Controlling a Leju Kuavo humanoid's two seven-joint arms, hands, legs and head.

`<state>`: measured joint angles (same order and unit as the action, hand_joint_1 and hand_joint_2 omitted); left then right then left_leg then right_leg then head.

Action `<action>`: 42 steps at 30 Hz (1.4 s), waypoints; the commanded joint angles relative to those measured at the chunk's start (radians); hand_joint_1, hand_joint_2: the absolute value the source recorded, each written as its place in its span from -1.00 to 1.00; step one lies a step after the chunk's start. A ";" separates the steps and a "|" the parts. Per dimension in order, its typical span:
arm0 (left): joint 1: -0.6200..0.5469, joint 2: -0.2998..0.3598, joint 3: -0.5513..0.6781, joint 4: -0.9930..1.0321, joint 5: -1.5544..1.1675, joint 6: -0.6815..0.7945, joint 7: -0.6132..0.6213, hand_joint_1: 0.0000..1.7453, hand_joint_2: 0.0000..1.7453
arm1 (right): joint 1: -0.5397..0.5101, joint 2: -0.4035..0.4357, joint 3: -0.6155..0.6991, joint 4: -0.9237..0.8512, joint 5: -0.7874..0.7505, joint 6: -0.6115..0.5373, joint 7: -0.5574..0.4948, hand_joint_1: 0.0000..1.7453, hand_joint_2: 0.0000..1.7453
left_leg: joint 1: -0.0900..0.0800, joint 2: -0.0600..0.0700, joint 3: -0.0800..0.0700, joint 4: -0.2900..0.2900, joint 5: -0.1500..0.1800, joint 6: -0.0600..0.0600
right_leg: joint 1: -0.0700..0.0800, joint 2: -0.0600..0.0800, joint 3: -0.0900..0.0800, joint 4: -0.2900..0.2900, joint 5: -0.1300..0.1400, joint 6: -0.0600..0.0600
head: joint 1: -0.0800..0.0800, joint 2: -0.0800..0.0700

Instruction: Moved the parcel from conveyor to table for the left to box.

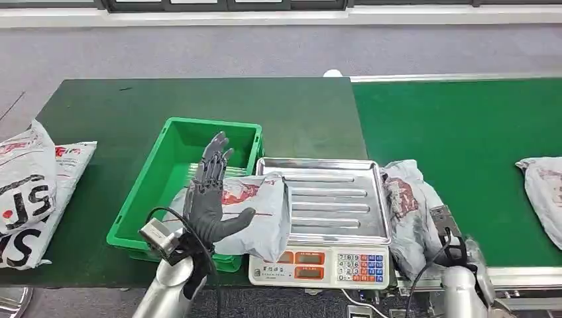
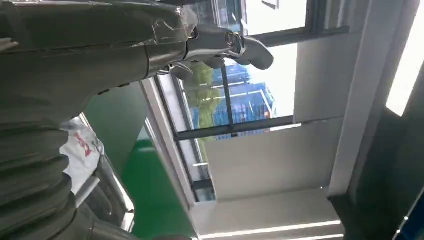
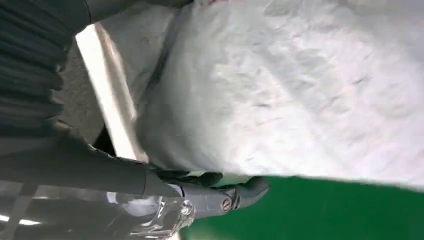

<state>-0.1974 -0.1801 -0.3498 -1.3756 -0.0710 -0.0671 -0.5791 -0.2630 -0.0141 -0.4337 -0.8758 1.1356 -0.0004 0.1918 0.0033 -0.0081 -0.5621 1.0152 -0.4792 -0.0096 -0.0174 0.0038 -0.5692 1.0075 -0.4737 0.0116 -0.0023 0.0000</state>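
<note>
Crumpled grey plastic parcel (image 1: 405, 215) lies lengthwise between the steel scale tray (image 1: 331, 199) and green conveyor (image 1: 464, 132), the right hand (image 1: 457, 252) at its near end, grip unclear; left hand (image 1: 209, 199) spread, empty.

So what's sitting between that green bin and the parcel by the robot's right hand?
In the head view, a weighing scale; another parcel drapes from bin onto it.
</note>
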 commanded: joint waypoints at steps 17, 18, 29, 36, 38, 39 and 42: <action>0.010 0.037 0.055 0.024 0.001 0.018 -0.016 -1.00 1.00 | -0.061 0.040 0.246 0.040 -0.238 -0.083 -0.310 1.00 1.00 | 0.000 0.006 -0.001 0.000 0.001 0.000 | 0.000 0.004 -0.003 0.000 0.004 -0.001 | 0.000 0.000; 0.010 0.037 0.055 0.024 0.001 0.018 -0.016 -1.00 1.00 | -0.061 0.040 0.246 0.040 -0.238 -0.083 -0.310 1.00 1.00 | 0.000 0.007 -0.002 -0.001 0.002 -0.001 | 0.000 0.005 -0.004 -0.001 0.005 -0.001 | 0.000 0.000; 0.026 0.036 0.064 0.009 -0.009 0.025 -0.026 -1.00 1.00 | -0.026 0.071 0.206 -0.119 -0.392 -0.176 -0.440 1.00 1.00 | 0.000 0.004 -0.004 -0.001 0.002 0.000 | 0.000 0.003 -0.005 0.000 0.004 -0.001 | 0.000 0.000; 0.026 0.035 0.064 0.009 -0.009 0.025 -0.026 -1.00 1.00 | -0.024 0.071 0.206 -0.119 -0.392 -0.175 -0.440 1.00 1.00 | 0.000 0.004 -0.004 -0.001 0.002 -0.001 | 0.000 0.003 -0.005 0.000 0.004 -0.001 | 0.000 0.000; 0.026 0.035 0.064 0.009 -0.009 0.025 -0.026 -1.00 1.00 | -0.024 0.071 0.206 -0.119 -0.392 -0.175 -0.440 1.00 1.00 | 0.000 0.004 -0.004 -0.001 0.002 -0.001 | 0.000 0.003 -0.005 -0.001 0.004 -0.001 | 0.000 0.000; 0.026 0.035 0.064 0.009 -0.009 0.025 -0.026 -1.00 1.00 | -0.024 0.071 0.206 -0.119 -0.392 -0.175 -0.440 1.00 1.00 | 0.000 0.004 -0.004 -0.002 0.003 -0.001 | 0.001 0.003 -0.004 -0.002 0.005 -0.001 | 0.000 0.000; 0.027 0.029 0.069 0.011 -0.008 0.030 -0.037 -1.00 1.00 | 0.014 0.105 0.148 -0.254 -0.559 -0.261 -0.591 1.00 1.00 | 0.000 0.003 -0.004 -0.001 0.002 -0.001 | 0.000 0.002 -0.005 0.000 0.004 -0.001 | 0.000 0.000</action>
<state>-0.1593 -0.1644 -0.3120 -1.3935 -0.0710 -0.0423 -0.6058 -0.2600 0.0439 -0.2430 -0.9888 0.7481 -0.1778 -0.2491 0.0029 -0.0073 -0.5666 1.0153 -0.4774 -0.0101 -0.0179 0.0044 -0.5737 1.0077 -0.4708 0.0118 -0.0023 0.0000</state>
